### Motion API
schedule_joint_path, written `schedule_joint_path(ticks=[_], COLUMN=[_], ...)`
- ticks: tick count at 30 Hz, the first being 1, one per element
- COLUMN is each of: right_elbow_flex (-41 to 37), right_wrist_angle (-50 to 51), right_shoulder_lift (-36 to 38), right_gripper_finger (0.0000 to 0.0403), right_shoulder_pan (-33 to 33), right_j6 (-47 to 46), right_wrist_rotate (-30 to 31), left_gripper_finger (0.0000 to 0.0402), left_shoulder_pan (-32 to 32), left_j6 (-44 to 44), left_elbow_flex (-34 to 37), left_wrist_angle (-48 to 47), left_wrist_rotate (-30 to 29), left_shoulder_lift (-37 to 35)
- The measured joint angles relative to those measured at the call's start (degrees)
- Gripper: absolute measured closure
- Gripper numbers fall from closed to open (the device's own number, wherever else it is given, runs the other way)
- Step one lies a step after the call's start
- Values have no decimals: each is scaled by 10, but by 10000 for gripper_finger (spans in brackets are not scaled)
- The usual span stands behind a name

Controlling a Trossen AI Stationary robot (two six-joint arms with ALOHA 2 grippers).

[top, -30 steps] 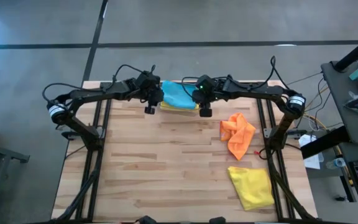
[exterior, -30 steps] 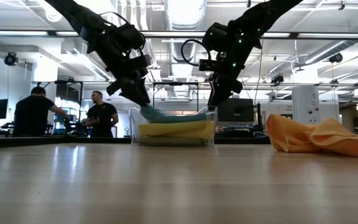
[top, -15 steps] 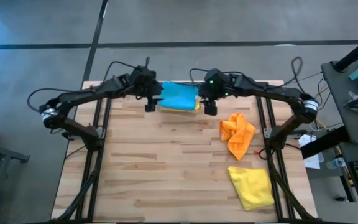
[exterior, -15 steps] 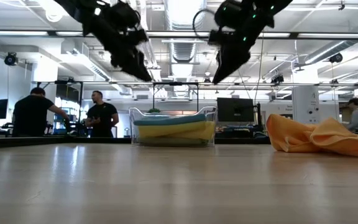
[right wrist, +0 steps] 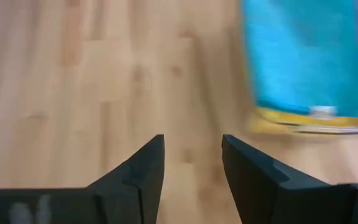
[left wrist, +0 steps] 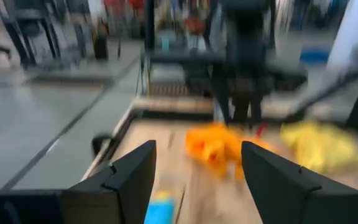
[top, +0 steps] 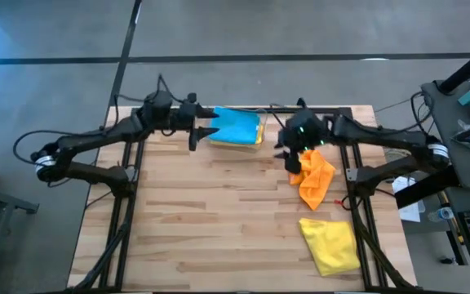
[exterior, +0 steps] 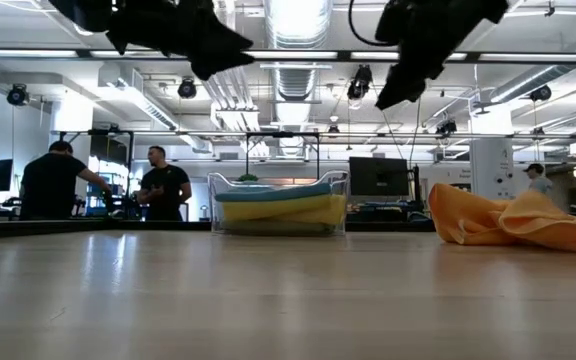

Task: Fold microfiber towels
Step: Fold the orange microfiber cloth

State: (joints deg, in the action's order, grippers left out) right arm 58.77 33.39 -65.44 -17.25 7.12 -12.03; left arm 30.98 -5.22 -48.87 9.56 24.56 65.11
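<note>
Sitting at the far edge of the counter (top: 219,212) is a clear bin (exterior: 278,205) with folded towels stacked inside. The light blue towel (top: 237,125) lies flat on top. Under it a yellow towel (exterior: 280,208) shows through the clear wall. A thin bit of pale green (exterior: 251,178) peeks out at the back of the bin, too small to tell more. So part of the job looks done.

Two towels are not folded yet. The orange towel (top: 312,175) lies in a crumpled heap on the right side of the counter. The other yellow towel (top: 331,245) lies loose near the front right corner, well apart from the bin.

The left pincer (top: 205,130) hangs in the air just left of the bin. Its two fingers (left wrist: 129,177) are apart and nothing is between them. The right pincer (top: 292,159) is up over the far edge of the orange towel. Its fingers (right wrist: 145,168) are apart too, with only bare wood showing between them, so it holds nothing.

It looks like the orange towel is the next one to be folded, and the yellow one after that. Then both would go in the bin.

Far behind the counter, people (exterior: 53,180) stand in the room.
</note>
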Motion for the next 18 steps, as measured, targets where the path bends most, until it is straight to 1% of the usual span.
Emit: schedule_joint_path(ticks=[2, 4, 8, 10, 12, 14, 18], right_elbow_flex=[-32, -59, -103, -117, -125, -127, -128], right_wrist_angle=[-12, -23, -21, -16, 6, 44, 104], right_shoulder_lift=[28, 56, 104, 124, 137, 142, 135], right_gripper_finger=[257, 261, 266, 266, 266, 266, 266], right_shoulder_pan=[26, 48, 78, 83, 84, 84, 84], right_j6=[-26, -59, -112, -132, -140, -142, -154], right_wrist_rotate=[1, 19, 48, 56, 65, 76, 101], left_gripper_finger=[182, 182, 182, 182, 182, 182, 182], left_shoulder_pan=[-11, -24, -55, -69, -80, -90, -101], left_j6=[55, 94, 137, 139, 134, 132, 119], left_elbow_flex=[35, 71, 136, 161, 179, 193, 211], left_wrist_angle=[94, 195, 355, 389, 397, 400, 400], left_wrist_rotate=[-2, -8, -8, -11, -17, -37, -101], left_shoulder_lift=[-12, -20, -16, -11, -5, 6, 39])
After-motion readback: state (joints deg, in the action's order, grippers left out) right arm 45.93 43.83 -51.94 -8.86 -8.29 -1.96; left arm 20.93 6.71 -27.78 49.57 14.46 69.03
